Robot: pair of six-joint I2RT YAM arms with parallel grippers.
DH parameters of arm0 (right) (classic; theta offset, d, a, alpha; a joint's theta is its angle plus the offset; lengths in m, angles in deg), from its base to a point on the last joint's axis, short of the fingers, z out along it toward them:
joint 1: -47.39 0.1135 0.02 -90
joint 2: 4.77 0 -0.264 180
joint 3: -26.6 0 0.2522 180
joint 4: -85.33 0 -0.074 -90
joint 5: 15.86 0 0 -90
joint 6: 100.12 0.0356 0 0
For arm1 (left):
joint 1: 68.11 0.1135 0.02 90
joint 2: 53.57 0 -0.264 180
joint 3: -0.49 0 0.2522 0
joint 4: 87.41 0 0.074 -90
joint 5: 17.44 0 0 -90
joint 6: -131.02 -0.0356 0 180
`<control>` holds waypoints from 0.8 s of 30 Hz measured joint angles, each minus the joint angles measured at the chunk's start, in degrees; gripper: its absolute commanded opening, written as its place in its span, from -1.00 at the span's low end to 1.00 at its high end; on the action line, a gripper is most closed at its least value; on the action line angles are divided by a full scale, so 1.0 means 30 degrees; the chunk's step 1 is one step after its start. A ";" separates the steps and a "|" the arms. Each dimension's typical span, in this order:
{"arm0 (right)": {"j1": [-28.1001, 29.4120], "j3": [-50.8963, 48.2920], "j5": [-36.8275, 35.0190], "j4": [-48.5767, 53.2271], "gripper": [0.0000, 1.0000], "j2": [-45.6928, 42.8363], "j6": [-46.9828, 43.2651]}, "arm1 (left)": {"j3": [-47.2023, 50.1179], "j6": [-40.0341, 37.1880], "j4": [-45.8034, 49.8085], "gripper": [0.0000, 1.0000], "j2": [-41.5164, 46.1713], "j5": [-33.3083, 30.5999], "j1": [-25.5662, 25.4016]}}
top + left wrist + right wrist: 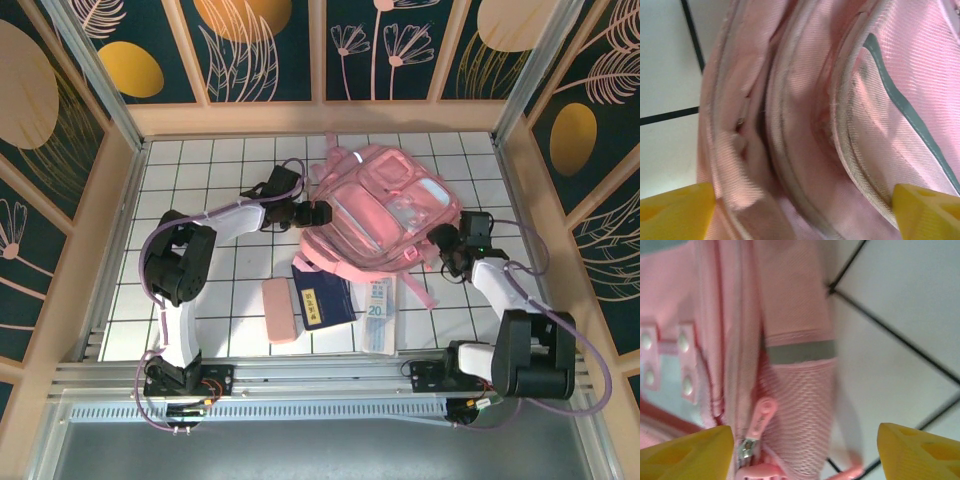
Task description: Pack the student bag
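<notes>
Nearest us, the left gripper (805, 212) stands spread wide over the student bag's (385, 215) seams. The right gripper (805, 452), spread a little less, flanks its zipper pull (760, 417). We see the bag mid-table (200, 180), with the pencil case (281, 309) and blue book (325, 297) just before it.

Pink student bag (385, 215), grey stripes (800, 351), white black-gridded table (200, 170), seemingly navy book (322, 300)

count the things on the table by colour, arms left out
pink: 2 (bag, pencil case)
dark blue: 1 (book)
pale, marked "20": 1 (booklet)
total: 4
</notes>
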 measured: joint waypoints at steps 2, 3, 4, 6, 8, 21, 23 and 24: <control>0.0007 0.0007 0.1501 -0.1333 0.09 0.1275 -0.0532 | 0.0000 0.0044 0.0058 0.37 0.0000 -0.0124 0.0007; 0.0007 0.0029 0.2120 -0.1982 -0.20 0.1909 -0.0801 | 0.0000 0.0073 0.0066 0.18 0.0000 -0.0109 0.0007; 0.0007 0.0080 0.2455 -0.2361 -0.35 0.2368 -0.0954 | 0.0000 0.0117 0.0058 -0.04 0.0000 -0.0102 0.0007; -0.0087 0.0459 0.3045 -0.2994 -0.69 0.3330 -0.1625 | 0.0000 0.0328 0.0080 -0.39 0.0000 -0.0124 0.0007; -0.0138 0.1049 0.3483 -0.3475 -0.95 0.4044 -0.2164 | 0.0036 0.0466 0.0124 -0.48 0.0000 -0.0342 0.0066; 0.0146 0.6863 0.9639 -0.6819 -0.27 1.0484 -0.6645 | 0.3060 -0.1413 0.1960 0.66 0.4860 -0.4029 0.0051; 0.0153 0.7475 1.0003 -0.6754 -0.18 1.1103 -0.7096 | 0.2871 -0.2310 0.3104 0.66 0.5195 -0.5246 0.0036; 0.0153 0.7723 1.0025 -0.6608 -0.16 1.1213 -0.7147 | 0.2477 -0.2798 0.3883 0.64 0.5224 -0.5792 -0.0044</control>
